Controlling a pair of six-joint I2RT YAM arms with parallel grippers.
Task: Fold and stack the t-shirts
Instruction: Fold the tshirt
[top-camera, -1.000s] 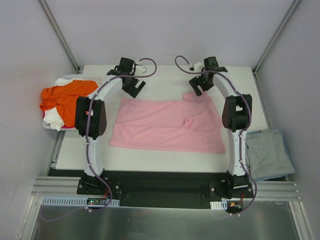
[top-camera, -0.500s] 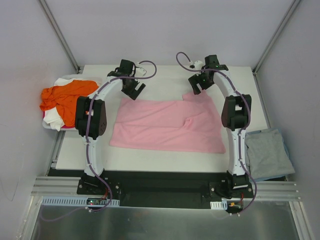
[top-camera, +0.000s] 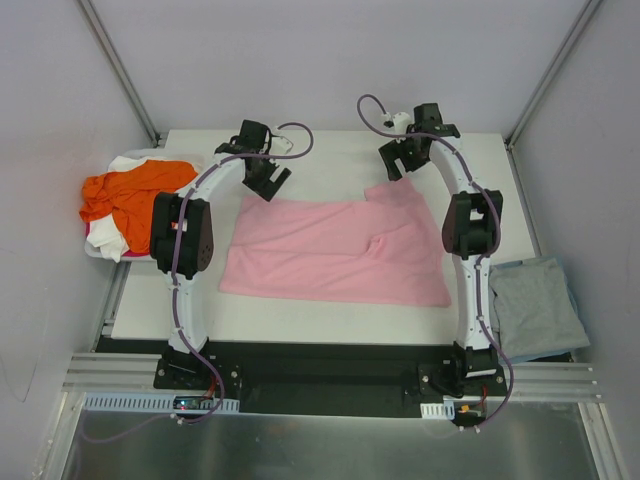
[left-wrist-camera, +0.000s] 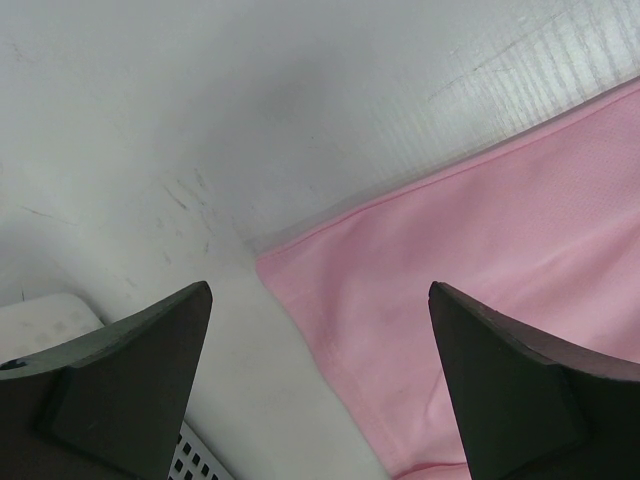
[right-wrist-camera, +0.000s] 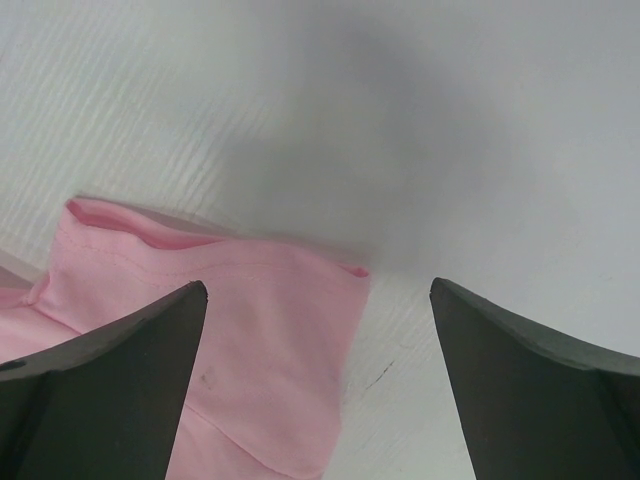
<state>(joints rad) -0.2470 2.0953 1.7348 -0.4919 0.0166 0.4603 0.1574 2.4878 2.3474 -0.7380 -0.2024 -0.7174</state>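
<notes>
Pink t-shirt (top-camera: 335, 250) is seen spread flat across mid-table (top-camera: 330, 165). Left gripper (left-wrist-camera: 320, 300) is held above its far left corner, jaws wide, nothing gripped. Right gripper (right-wrist-camera: 318, 300) is held above the far right sleeve, jaws wide, empty. Orange t-shirt (top-camera: 130, 190) is heaped at far left. Grey-blue t-shirt (top-camera: 535, 310) is laid at near right.

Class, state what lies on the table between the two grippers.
Bare white table between the left gripper and right gripper; the pink t-shirt lies nearer the bases. The top external view shows this.
</notes>
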